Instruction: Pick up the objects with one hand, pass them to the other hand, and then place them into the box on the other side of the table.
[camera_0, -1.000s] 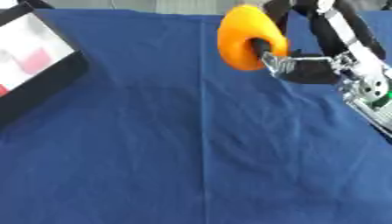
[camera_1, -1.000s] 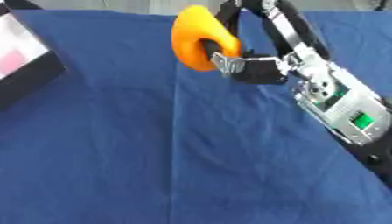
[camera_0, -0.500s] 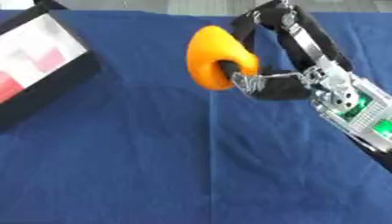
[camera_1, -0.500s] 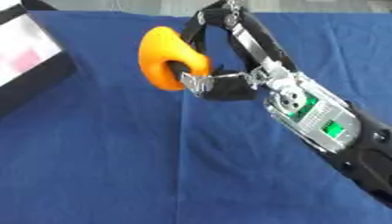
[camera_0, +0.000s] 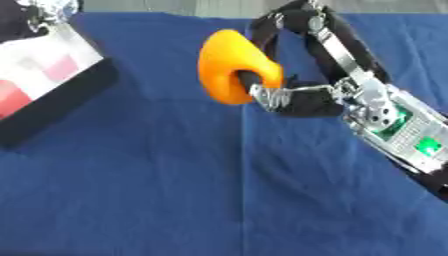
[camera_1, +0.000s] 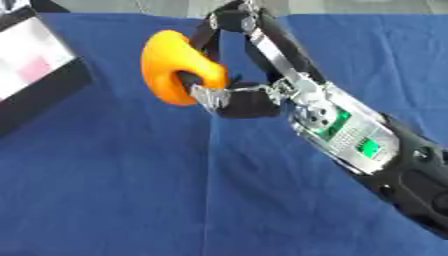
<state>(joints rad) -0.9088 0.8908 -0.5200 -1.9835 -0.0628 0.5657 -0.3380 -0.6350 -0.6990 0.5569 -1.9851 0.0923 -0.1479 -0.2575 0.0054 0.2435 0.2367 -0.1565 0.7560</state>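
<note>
Blue cloth (camera_0: 157, 190) covers the table. Right hand (camera_0: 297, 100), fingers curled round the orange object (camera_0: 229, 65), has moved further left. Both eye views show something silver (camera_0: 52, 9) beyond the box (camera_0: 52, 100).

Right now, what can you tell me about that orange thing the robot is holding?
The orange thing is a smooth, rounded lump, plain orange all over, with a matte, plastic-like look. It has a bulging back and a hollow or notch on the side facing the arm. The right hand has its fingers curled into that hollow and holds it up above the blue cloth, near the middle. Only the hand touches it. I cannot tell what it is.
</note>
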